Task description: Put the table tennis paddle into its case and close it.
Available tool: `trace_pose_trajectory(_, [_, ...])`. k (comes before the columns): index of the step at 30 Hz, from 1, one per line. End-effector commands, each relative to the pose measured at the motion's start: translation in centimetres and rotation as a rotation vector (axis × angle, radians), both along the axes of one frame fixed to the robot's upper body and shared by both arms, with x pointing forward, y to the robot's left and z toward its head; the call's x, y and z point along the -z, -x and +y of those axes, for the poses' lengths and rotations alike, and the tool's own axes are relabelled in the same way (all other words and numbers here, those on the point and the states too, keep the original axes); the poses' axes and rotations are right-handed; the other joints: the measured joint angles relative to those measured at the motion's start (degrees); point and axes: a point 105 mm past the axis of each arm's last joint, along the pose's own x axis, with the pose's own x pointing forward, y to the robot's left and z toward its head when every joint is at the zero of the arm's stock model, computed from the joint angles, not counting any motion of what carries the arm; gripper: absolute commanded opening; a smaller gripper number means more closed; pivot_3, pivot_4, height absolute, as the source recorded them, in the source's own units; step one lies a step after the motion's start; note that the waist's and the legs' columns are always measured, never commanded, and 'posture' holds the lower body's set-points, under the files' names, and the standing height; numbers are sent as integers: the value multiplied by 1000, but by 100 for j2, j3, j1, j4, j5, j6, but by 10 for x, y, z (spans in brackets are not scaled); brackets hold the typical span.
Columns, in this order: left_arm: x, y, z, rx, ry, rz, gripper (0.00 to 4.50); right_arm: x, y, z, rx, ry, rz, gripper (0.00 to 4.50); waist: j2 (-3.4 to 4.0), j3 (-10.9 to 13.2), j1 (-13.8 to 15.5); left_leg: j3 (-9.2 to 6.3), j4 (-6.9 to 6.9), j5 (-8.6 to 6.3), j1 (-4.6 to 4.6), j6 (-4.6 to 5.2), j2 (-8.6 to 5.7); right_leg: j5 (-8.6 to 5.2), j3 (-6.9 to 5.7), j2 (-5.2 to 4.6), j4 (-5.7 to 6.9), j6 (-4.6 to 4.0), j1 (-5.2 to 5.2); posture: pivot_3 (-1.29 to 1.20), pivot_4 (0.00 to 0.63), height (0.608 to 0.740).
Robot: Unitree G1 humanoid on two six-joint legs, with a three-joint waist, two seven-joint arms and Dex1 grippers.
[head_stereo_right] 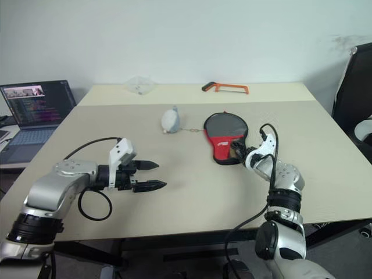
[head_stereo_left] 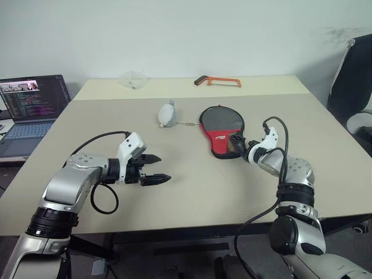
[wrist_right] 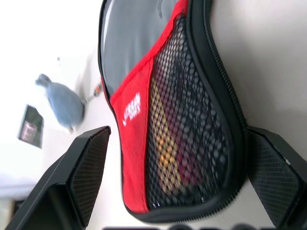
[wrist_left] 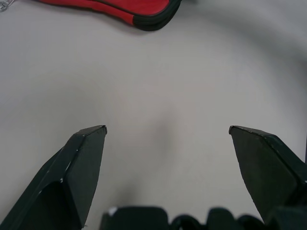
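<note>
Lying flat on the worktop [head_stereo_left: 192, 197], right of its middle and nearer the far edge than the near one: the case [head_stereo_left: 220, 129], round dark end toward the far edge, narrow red end toward the near right corner. Behind the mesh pocket [wrist_right: 187, 134], something pale with red, probably the handle of the paddle [wrist_right: 165, 143], so likely already inside, though not certain through the netting. Along the black rim, a zip [wrist_right: 225, 96]; impossible to tell whether run shut or partly open. At the case's narrow end, the right hand [head_stereo_left: 237, 141], fingers spread wide on either side of that end, with no firm pinch to be seen. Over bare worktop toward the near left corner, well apart from the case, the left hand [head_stereo_left: 164, 168], fingers likewise spread and holding nothing. Just left of the case, a small grey object [head_stereo_left: 167, 114] with a thin chain toward it; at the far edge, an orange hacksaw [head_stereo_left: 218, 81], of no use here. By this reading, the insertion done or nearly so; left to do, steadying the case and drawing the zip fully round, probably with one hand holding the narrow end and the other working the pull. Task therefore past halfway, closing not yet confirmed.
</note>
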Motion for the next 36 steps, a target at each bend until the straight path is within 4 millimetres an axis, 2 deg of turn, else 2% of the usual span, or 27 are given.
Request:
trace_pose_trajectory(1, [-9,1,-6,32,-2,-42,4463,-1,-5,12,-9,-62,10,4500,0,0,-3,2,0,0,0,0,1,0,1,1,0,0,0,0,150,740])
trace_pose_trajectory(7, [-8,1,-6,35,-11,-42,4463,10,-9,12,14,-70,43,4500,-2,-1,-24,23,-1,-1,37,1,11,-7,3,13,-5,10,27,0,150,740])
trace_pose_trajectory(10, [-8,1,-7,38,-11,-42,4500,18,-9,10,25,-58,61,3920,-5,-3,-24,36,-1,-1,59,1,24,-10,14,29,-9,15,43,0,150,740])
trace_pose_trajectory(21, [-5,-1,-6,37,-14,-42,4500,26,-6,9,9,-24,79,25,-25,-15,-50,107,-16,-4,70,5,55,-8,113,72,-8,12,24,0,150,740])
trace_pose_trajectory(24, [-5,-1,-5,36,-16,-42,4500,26,8,21,-92,2,68,25,-28,-17,-23,107,-14,-4,71,5,53,-8,114,72,-10,14,22,0,150,740])
trace_pose_trajectory(28, [-4,-1,-2,36,-26,-38,4500,30,43,39,-298,69,53,25,-28,-17,8,101,-23,-11,59,15,58,-9,107,74,-28,12,14,0,150,740])
trace_pose_trajectory(32, [-4,0,1,37,-32,-35,4500,33,79,38,-438,159,36,25,-28,-17,17,97,-37,-22,48,29,65,-5,99,74,-64,7,14,0,150,740])
trace_pose_trajectory(36, [-3,0,2,43,-40,-29,4500,32,104,35,-520,221,26,25,-28,-17,26,97,-62,-24,39,27,63,-5,97,71,-90,8,7,0,150,740])
